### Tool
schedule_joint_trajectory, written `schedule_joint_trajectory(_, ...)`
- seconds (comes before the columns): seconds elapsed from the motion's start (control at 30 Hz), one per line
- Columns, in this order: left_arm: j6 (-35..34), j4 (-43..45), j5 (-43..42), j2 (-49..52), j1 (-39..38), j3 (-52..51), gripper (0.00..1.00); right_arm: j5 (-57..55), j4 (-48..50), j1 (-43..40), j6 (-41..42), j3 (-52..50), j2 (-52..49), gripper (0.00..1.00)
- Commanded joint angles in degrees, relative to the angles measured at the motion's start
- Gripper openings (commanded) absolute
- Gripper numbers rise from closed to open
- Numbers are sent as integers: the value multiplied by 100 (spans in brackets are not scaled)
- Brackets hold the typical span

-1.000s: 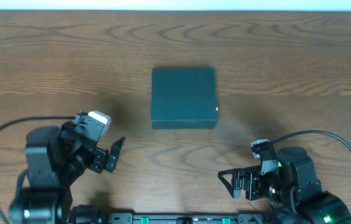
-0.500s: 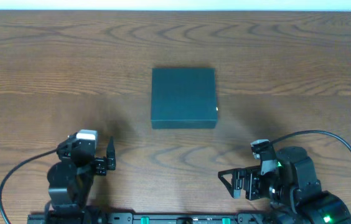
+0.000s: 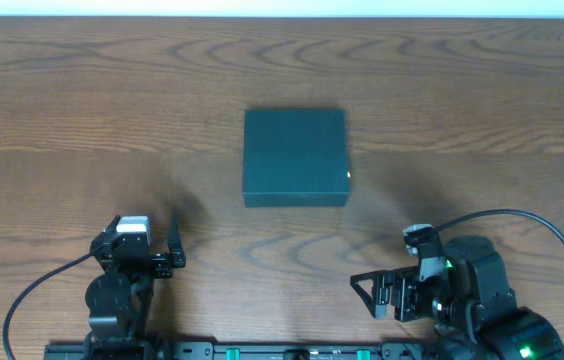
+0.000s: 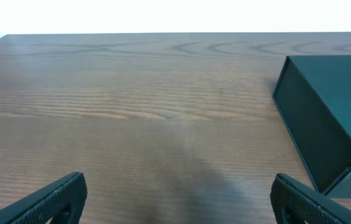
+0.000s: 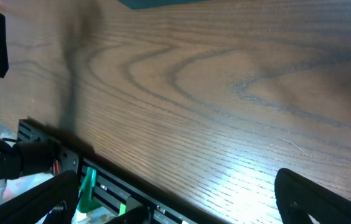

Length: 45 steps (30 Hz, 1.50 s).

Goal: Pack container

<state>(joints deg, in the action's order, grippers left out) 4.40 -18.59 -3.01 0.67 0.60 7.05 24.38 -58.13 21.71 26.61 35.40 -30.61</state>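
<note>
Container [image 3: 295, 157] at centre of table [image 3: 62, 100], lid shut, nothing beside it. Left gripper [image 4: 178, 183] and right gripper [image 5: 175, 186] spread wide, empty, at near edge. Packing either finished or unstarted; cannot tell.

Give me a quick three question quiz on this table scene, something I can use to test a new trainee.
1. True or false: the container sits with its lid open.
2. Multiple choice: what does the left gripper hold? A, the container. B, nothing. C, a snack packet.
3. Fill in the blank: the jaws of the right gripper stand ____.

Key:
1. False. The lid lies shut and flat.
2. B. Its fingers are spread with only bare table between them.
3. Open.
</note>
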Motion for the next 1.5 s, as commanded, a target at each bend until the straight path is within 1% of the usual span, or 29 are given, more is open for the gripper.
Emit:
schedule_joint_trajectory(0.0,-76,4,107,-48,13,-144,95,-22,4,39,59,-7,24,99)
schedule_joint_trajectory(1.07,-76,4,107,-46,13,-142,95,-83,7,39,37,-7,24,99)
schedule_joint_trajectory(1.2,-74,4,107,-46,13,-142,95,-802,17,76,-271,-9,42,99)
schedule_joint_trajectory(1.27,-76,4,107,-46,13,-142,95,-1115,179,105,-551,-68,109,99)
schedule_joint_trajectory(1.37,-76,4,107,-46,13,-142,95,-1150,608,103,-1408,-341,540,99)
schedule_joint_trajectory(1.47,-74,4,107,-46,13,-142,95,-1156,953,103,-1827,-721,1185,100)
